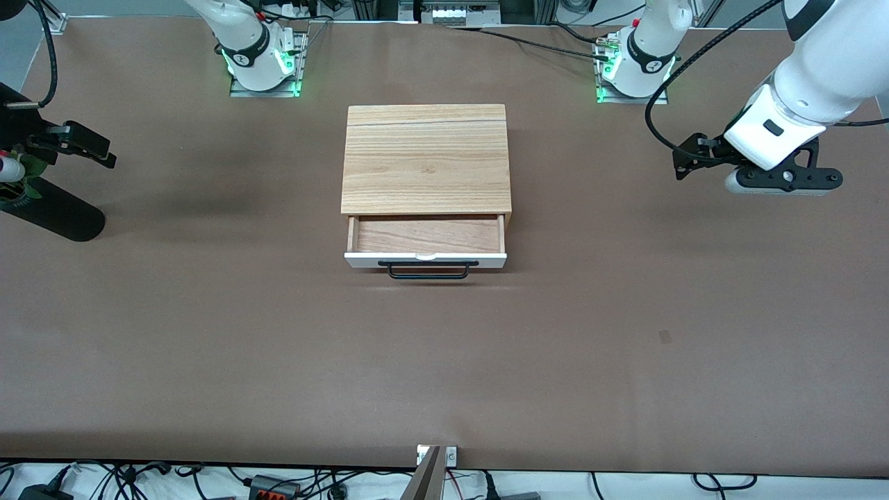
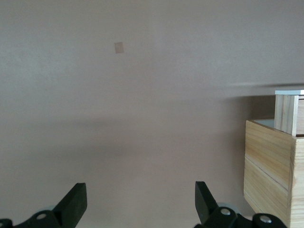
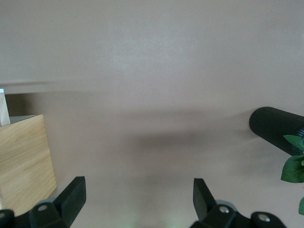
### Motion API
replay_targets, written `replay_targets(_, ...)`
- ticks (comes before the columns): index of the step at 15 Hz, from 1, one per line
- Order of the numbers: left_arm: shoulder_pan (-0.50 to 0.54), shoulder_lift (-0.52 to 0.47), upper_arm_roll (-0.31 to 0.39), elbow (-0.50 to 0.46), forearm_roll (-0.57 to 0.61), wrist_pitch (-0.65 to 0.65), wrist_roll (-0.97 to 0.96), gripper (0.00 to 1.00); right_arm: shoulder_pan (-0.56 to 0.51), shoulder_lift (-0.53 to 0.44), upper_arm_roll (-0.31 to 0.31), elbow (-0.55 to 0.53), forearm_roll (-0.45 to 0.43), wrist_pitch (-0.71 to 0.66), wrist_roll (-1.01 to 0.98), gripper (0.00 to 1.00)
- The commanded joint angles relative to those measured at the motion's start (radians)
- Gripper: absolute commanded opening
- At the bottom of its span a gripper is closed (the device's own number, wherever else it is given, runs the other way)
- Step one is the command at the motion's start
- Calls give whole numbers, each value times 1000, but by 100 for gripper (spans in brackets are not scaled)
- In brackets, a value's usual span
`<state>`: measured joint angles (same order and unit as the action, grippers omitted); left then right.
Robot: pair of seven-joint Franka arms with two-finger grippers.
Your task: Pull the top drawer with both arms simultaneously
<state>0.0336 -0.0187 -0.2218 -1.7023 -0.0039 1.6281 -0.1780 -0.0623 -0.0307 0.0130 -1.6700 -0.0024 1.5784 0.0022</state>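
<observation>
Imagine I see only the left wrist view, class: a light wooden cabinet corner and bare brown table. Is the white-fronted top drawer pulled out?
Observer: Yes; the front view shows the wide white-fronted top drawer partly out of the light striped-wood cabinet, reddish-brown inside exposed.
Operator: Anything gripping its handle?
Observer: No; the long black bar handle is free.
Operator: Where's the right gripper?
Observer: The right gripper hangs open over bare table toward the right arm's end.

A broad brown matte table (image 1: 208, 333) carries a light striped-wood cabinet box (image 1: 426, 158) at its middle, between both raised grippers. A small darker square patch (image 1: 665, 337) marks the surface toward the left arm's end.
</observation>
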Motion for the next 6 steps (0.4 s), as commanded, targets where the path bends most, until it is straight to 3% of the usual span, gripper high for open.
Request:
replay_targets(1,3,-20,-8,-10,-10,-28,-9,100,1,12,4,21,30,-3,18,100)
replay_targets(6,5,-17,-8,-7,-10,-28,-9,100,10,12,2,21,33,-14,145,100)
